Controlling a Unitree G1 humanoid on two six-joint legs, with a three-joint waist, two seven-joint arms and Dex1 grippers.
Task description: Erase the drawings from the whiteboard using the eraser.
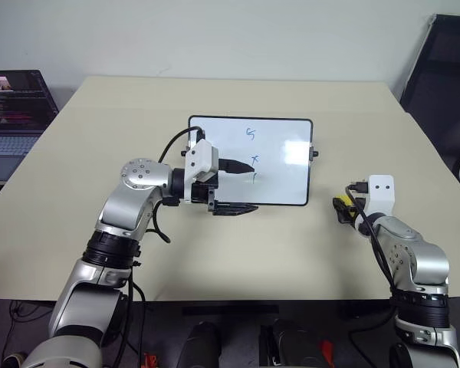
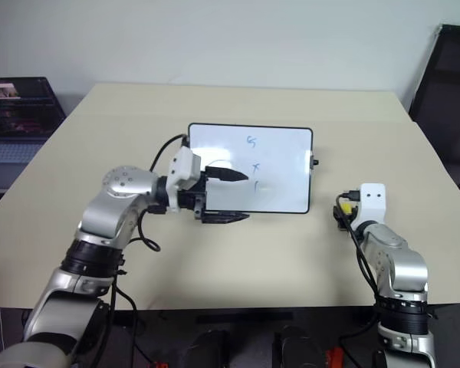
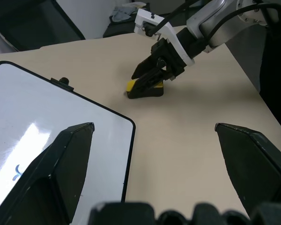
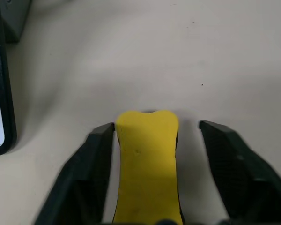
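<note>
The whiteboard lies flat at the table's middle, carrying the blue drawings: a squiggle, an x and a short hooked stroke. My left gripper hovers open over the board's near left part, one finger above the white surface, the other past the near frame. The yellow eraser rests on the table right of the board. My right gripper straddles it, one finger against its side, the other a small gap away.
A laptop stands past the table's left edge. A dark chair is at the back right. Bare tan table surrounds the board, and its near edge runs beneath my arms.
</note>
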